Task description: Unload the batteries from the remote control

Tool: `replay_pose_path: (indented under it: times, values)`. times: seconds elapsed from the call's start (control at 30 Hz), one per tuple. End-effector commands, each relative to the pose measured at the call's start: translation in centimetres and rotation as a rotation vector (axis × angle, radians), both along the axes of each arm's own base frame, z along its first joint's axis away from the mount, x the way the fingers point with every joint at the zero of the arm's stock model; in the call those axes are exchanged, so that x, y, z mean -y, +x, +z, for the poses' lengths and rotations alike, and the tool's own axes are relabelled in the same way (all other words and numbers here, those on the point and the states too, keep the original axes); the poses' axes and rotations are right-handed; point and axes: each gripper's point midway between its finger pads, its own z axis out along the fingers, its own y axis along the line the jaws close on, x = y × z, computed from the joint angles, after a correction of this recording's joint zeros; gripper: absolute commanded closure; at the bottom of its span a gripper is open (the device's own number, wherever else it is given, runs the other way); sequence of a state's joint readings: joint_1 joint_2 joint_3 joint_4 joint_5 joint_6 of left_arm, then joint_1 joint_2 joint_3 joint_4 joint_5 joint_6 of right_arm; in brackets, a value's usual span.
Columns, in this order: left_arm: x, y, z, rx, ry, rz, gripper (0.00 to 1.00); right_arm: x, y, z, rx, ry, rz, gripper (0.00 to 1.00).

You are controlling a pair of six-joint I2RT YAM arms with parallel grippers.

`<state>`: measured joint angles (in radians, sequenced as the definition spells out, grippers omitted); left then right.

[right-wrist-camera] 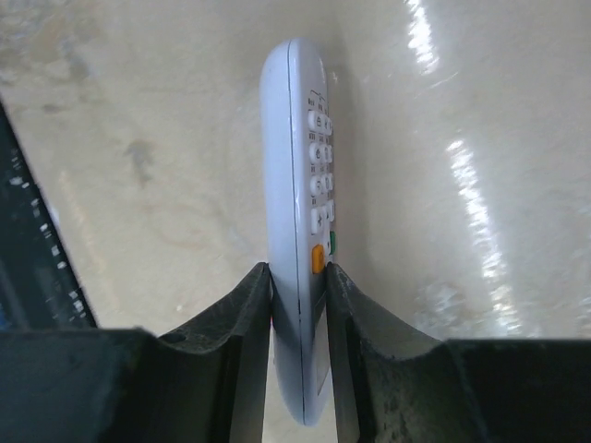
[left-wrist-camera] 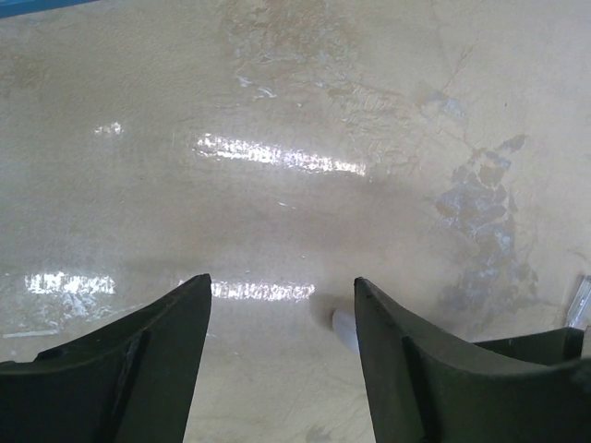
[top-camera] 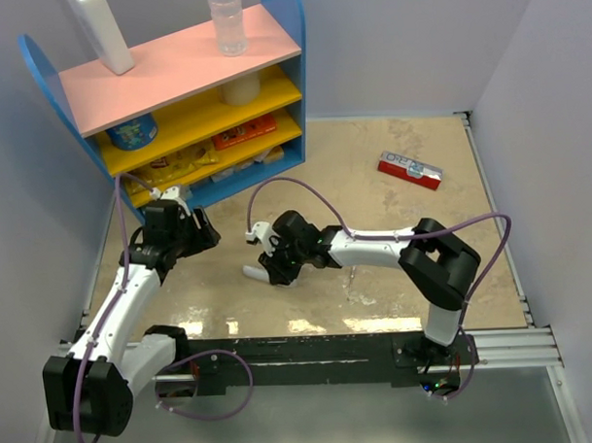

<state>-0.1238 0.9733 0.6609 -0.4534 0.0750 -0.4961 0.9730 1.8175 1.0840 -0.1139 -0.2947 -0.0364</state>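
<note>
One remote control (top-camera: pixel 256 272), a slim white bar, sits left of the middle of the worktop (top-camera: pixel 374 224), towards the near edge. The right end effector (top-camera: pixel 275 260) pinches it: in the right wrist view its two fingers (right-wrist-camera: pixel 249 314) press against the two broad faces of the remote control (right-wrist-camera: pixel 297 175). The remote is turned on its long edge, with the button face towards the right of that view. One orange button and one green button lie just ahead of the fingertips. The back face is seen only at a slant, so what it carries cannot be told. Nor can it be told whether the bar touches the worktop.

The left end effector (top-camera: pixel 201 231) is just left of it, near the foot of the one blue shelf unit (top-camera: pixel 174 70). Its two fingers (left-wrist-camera: pixel 157 351) are spread wide over bare worktop with nothing between them. A small white tip (left-wrist-camera: pixel 343 329) shows beside the right-hand finger.

One red-and-white box (top-camera: pixel 409 169) lies flat, well apart, towards the far right corner. Two things stand on the shelf's pink top: one clear bottle (top-camera: pixel 227 22) and one white container (top-camera: pixel 102 32).
</note>
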Motion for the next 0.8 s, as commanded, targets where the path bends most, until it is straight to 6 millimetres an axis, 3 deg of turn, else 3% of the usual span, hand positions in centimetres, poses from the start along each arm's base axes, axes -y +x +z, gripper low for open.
replay_pose_path:
  times: [0.0,0.23,0.43,0.57,0.63,0.67,0.77]
  values:
    - [0.9,0.6,1.1,0.057,-0.009,-0.055,0.33,0.5,-3.0,1.3,-0.145,0.040,0.013,0.70]
    - [1.5,0.3,1.3,0.067,-0.004,-0.072,0.33,2.0,-3.2,-0.2,-0.195,-0.028,0.091,0.66]
    - [2.3,-0.1,1.4,0.069,0.007,-0.088,0.32,3.5,0.7,-1.6,-0.231,-0.094,0.064,0.56]
    - [2.6,-0.3,1.2,0.059,0.021,-0.092,0.32,4.0,2.7,-1.9,-0.203,-0.132,0.048,0.55]
    - [2.8,-0.3,1.0,0.054,0.021,-0.099,0.32,3.8,3.3,-1.3,-0.198,-0.117,0.059,0.56]
    - [2.8,-0.3,1.0,0.051,0.021,-0.099,0.32,3.6,3.4,-1.0,-0.194,-0.105,0.069,0.65]
    - [2.8,-0.3,0.7,0.039,0.024,-0.099,0.32,3.2,4.0,-0.2,-0.205,-0.061,0.080,0.73]
